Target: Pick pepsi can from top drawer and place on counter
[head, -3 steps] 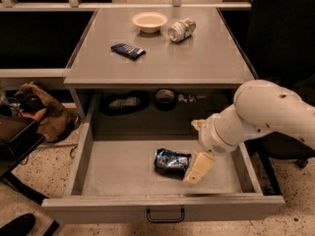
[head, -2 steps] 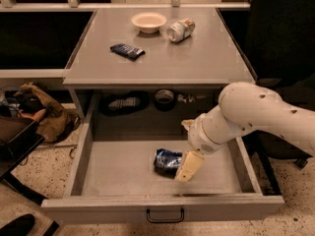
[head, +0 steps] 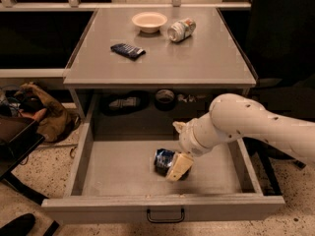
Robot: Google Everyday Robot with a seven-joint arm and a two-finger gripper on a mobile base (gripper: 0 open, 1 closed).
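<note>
Single white arm [head: 261,124], entering from the right edge of the view and reaching leftward and downward. Its thick, rounded forearm slopes down to a ringed wrist [head: 197,139], which turns toward the lower centre of the view. The cream-coloured gripper [head: 178,167] hangs below the wrist, angled down and slightly left. It sits low inside the top drawer [head: 118,171], at the right side of the pepsi can [head: 162,159]; contact cannot be judged.

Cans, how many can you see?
2. The pepsi can lies in the top drawer, at the gripper; a silvery can lies on the counter near the bowl. Others may hide.
</note>
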